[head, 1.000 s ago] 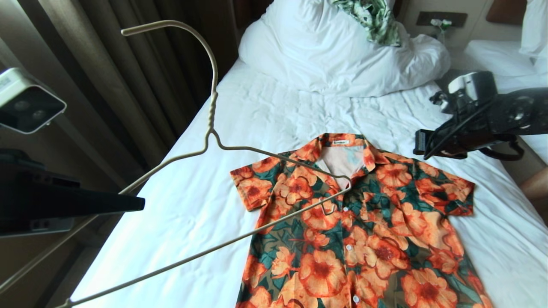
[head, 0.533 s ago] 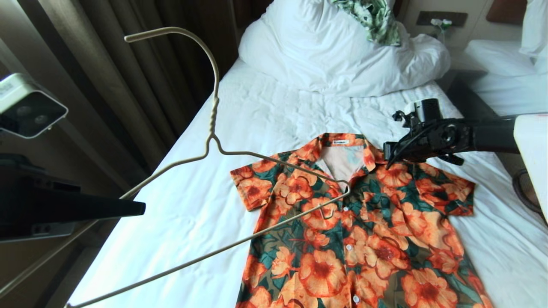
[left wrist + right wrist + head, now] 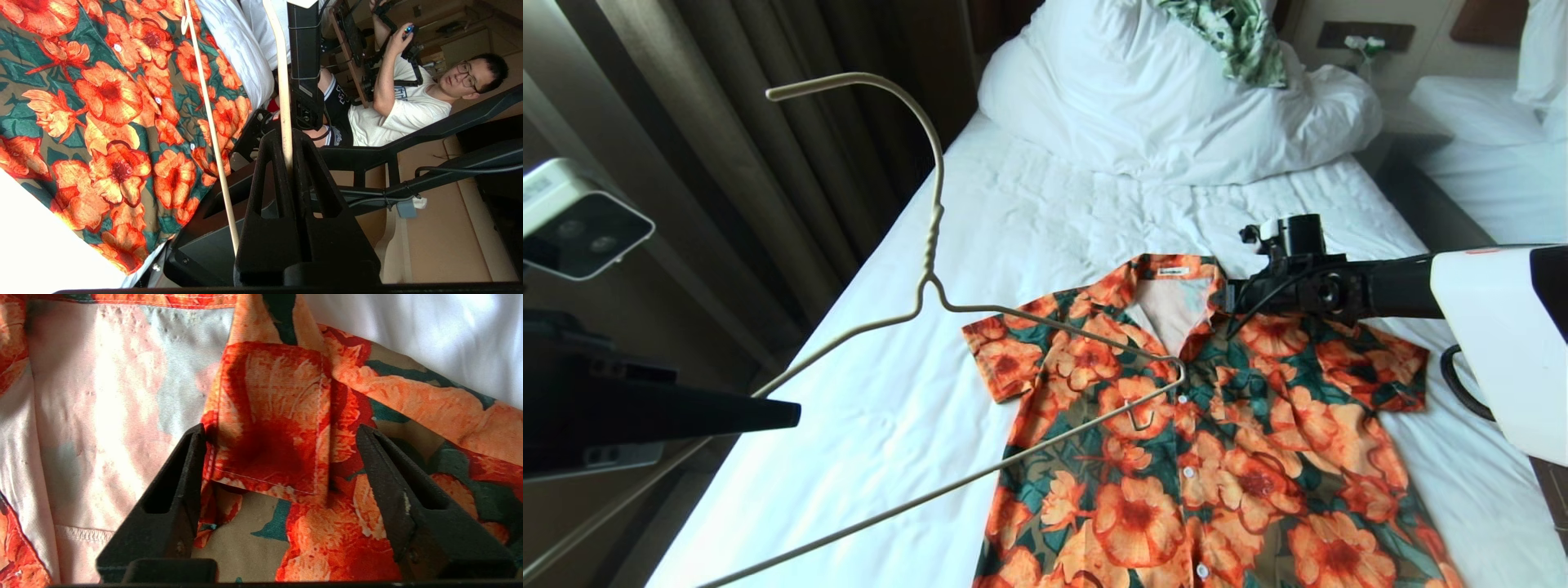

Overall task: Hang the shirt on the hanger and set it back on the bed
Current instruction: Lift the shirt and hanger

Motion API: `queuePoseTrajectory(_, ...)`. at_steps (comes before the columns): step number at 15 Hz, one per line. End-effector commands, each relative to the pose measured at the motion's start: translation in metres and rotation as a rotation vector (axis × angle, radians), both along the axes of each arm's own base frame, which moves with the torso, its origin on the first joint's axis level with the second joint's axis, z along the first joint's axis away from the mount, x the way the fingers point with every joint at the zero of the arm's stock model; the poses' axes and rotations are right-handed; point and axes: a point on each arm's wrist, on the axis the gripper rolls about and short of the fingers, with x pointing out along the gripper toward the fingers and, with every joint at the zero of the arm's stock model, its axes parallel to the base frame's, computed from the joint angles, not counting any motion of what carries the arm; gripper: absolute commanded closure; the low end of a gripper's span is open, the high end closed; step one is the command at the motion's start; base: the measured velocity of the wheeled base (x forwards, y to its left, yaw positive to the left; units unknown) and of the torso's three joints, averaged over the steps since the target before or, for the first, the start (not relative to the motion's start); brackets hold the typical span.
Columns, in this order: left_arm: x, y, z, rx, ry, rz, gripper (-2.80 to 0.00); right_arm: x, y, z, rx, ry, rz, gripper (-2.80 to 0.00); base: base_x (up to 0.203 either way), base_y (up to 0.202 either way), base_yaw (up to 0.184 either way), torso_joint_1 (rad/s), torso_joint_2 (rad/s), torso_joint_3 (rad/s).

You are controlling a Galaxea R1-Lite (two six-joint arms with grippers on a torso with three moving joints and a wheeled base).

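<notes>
- One bed carried everything: its wrinkled white sheet ran from the near edge up to the bulky duvet heaped at the head end, with a green-and-white leaf-patterned garment on top of that heap.
- The shirt lay flat and face up toward the bed's right edge, buttoned below the neck, its collar pointing to the head end and its hem running past the near edge of the head view.
- Being thin, soft cloth, it would probably sag and fold wherever lifted. The stitched collar flap looked the firmest place to pinch, since a grip there would likely open the neck for the wire.
- The hanger was held off the sheet over the bed's left side, hook toward the head end, its far shoulder tip reaching over the shirt's chest just below the collar opening.
- It seemed light and stiff, though a thin wire may twist in a narrow pinch.
- The left gripper was clamped together on the hanger's wire, beyond the bed's left edge.
- The right gripper stood with its fingers apart, straddling the collar flap on the shirt's right-edge side and not yet pinching it.
</notes>
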Motion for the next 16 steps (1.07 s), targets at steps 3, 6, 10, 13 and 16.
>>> queuePoseTrajectory(3,0.001,-0.001,0.0,-0.005,0.0,-0.009,0.0,-0.01,0.0,0.024,0.011,-0.016,0.013,-2.8,0.0,0.0,0.0,0.0,0.0,0.0)
queuePoseTrajectory(6,0.003,-0.001,-0.002,-0.005,0.009,-0.01,0.0,-0.004,0.003,0.006,0.001,0.009,0.016,-2.8,0.0,0.0,0.0,0.0,0.0,0.0)
queuePoseTrajectory(10,0.005,-0.001,-0.009,-0.004,0.007,-0.008,0.0,0.009,0.007,-0.013,-0.028,-0.046,0.011,-2.8,0.0,0.0,0.0,0.0,0.0,0.0)
queuePoseTrajectory(13,0.006,-0.001,-0.011,-0.004,0.008,-0.009,0.0,0.01,0.005,-0.016,-0.063,-0.044,-0.006,0.0,0.0,0.0,0.0,0.0,0.0,0.0)
queuePoseTrajectory(16,0.005,-0.001,-0.01,-0.005,0.002,-0.009,0.0,0.01,0.005,-0.017,-0.063,-0.04,-0.008,0.0,0.0,0.0,0.0,0.0,0.0,0.0)
